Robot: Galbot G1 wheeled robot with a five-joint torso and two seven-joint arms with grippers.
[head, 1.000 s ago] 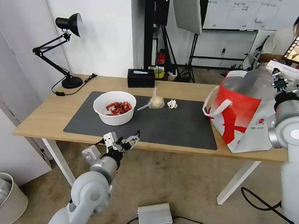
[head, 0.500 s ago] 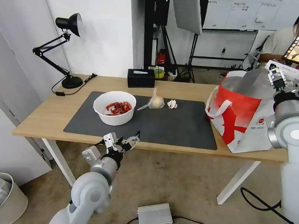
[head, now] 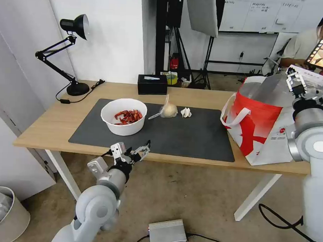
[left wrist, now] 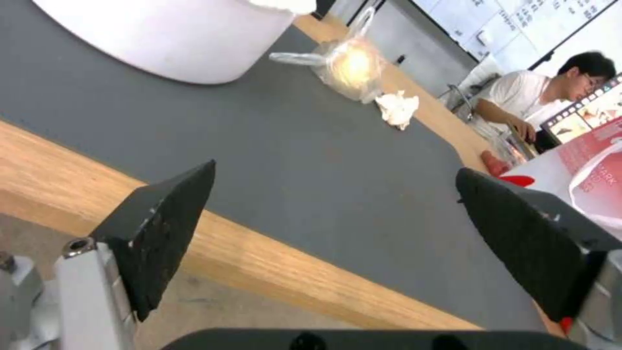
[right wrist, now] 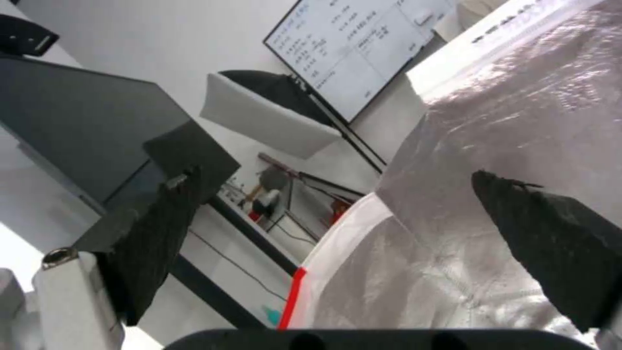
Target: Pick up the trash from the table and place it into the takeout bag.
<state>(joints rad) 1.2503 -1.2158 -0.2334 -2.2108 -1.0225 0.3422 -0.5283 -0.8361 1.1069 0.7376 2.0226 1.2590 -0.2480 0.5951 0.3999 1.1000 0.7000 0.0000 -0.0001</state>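
Table [head: 44, 125]: light wood, dark grey mat [head: 175, 137] across the middle. On the mat, white bowl [head: 124, 116] with red scraps at about 10 o'clock from mat centre; knotted clear bag [head: 168, 110] and crumpled tissue [head: 185, 112] side by side at 12 o'clock, near but not touching.

Takeout bag [head: 260, 124] stands upright at 3 o'clock, off the mat's end, mouth open, foil lining showing, white strap hanging on its mat side.

Left gripper [head: 136, 154] hangs at 6 o'clock, just off the table's near edge and low, jaws spread and empty; its wrist view looks across the bare mat to the bowl wall [left wrist: 175, 36], clear bag [left wrist: 350, 65] and tissue [left wrist: 397, 109].

Right gripper [head: 295, 80] is raised over the far rim of the bag's mouth, jaws released, nothing between them; foil lining [right wrist: 505, 146] lies beneath.

Around: black tissue box [head: 152, 84] at the table's far edge, desk lamp [head: 70, 54] at the far left corner, white bin [head: 6, 212] on the floor.
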